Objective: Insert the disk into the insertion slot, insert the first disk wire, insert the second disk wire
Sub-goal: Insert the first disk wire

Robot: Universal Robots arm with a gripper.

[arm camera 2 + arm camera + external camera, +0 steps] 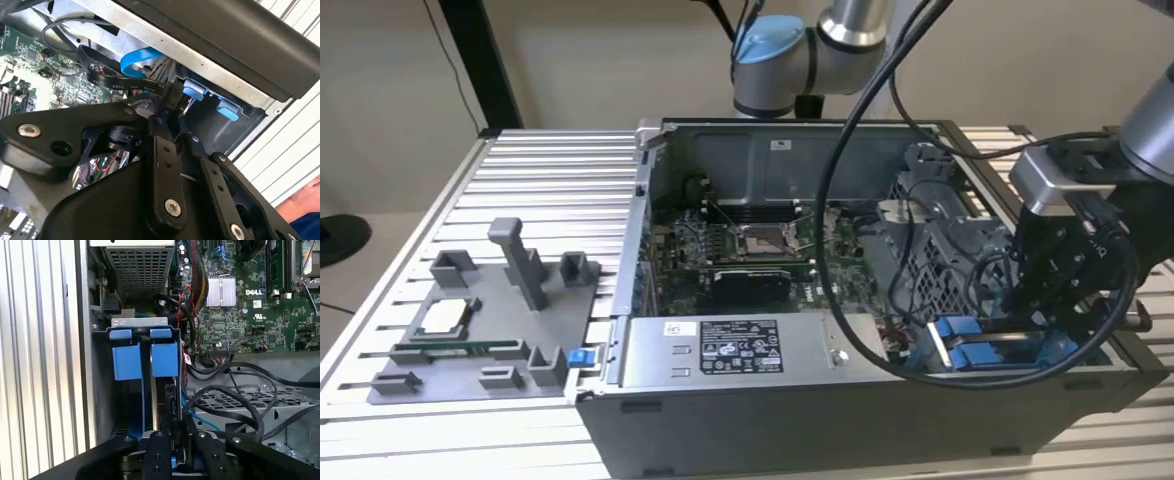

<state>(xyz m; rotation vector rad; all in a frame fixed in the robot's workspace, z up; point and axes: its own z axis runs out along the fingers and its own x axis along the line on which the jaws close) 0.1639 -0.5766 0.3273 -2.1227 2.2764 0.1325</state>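
With the disk seemingly seated in the insertion slot, the gripper, jaws opening to let go of a black wire plug, is on a wire step, which calls for square alignment.

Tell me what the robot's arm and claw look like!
The arm is a round silver-grey tube with a light blue cap at its joint and black cables hanging beside it. The gripper is black, built of flat bars with shiny silver screws.
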